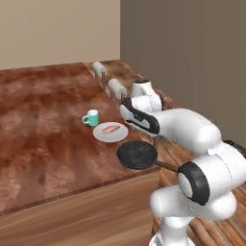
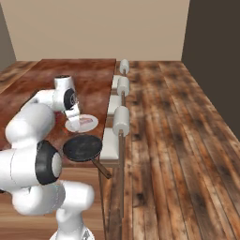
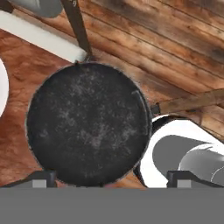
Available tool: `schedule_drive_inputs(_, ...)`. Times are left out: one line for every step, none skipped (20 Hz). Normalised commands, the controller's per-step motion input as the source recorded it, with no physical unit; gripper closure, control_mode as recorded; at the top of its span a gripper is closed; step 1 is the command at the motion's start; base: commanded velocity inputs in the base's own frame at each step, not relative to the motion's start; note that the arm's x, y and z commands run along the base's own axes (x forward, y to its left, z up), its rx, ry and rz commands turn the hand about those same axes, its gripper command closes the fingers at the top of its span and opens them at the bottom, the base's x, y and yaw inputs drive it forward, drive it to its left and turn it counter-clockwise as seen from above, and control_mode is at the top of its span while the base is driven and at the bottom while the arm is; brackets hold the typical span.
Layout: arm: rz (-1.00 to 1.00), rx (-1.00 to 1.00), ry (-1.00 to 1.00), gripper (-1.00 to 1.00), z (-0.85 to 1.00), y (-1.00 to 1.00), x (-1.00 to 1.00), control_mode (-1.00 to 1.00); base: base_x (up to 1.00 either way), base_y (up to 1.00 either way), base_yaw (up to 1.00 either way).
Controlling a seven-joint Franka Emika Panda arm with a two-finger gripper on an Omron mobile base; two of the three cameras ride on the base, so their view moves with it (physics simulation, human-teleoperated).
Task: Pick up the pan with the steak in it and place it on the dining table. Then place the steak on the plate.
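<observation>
Tool (image 3: 112,177): jaws stand wide apart, nothing between them, no contact with anything. In the hand view the two dark fingertips (image 3: 41,178) sit at the bottom, one at each side, with the pan below and ahead of them.

Pan (image 3: 89,123): black, round, bare inside. It lies directly under the tool, on the near corner of the bench (image 1: 43,125), its rim reaching the bench edge. Its brown wooden handle (image 3: 192,101) runs out past the edge over the plank floor (image 2: 178,122), off to the right in the hand view.

Steak (image 1: 111,129): pinkish slab, lying flat on the white plate (image 1: 110,132). The plate sits on the bench just beyond the pan as seen from the left base view, close to it but apart. In the right base view the hand hangs over the plate's near-left rim and hides part of it.

Teal mug (image 1: 91,117): upright on the bench, just beyond the plate, to its left.

Stools (image 2: 121,120) stand in a row along the bench's side.
</observation>
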Motion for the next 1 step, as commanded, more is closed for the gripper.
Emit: schedule_drive_inputs(0.07, 0.0, -0.2, -1.0, 0.0, -0.16, -0.99, -1.0, 0.0, 0.0, 0.0)
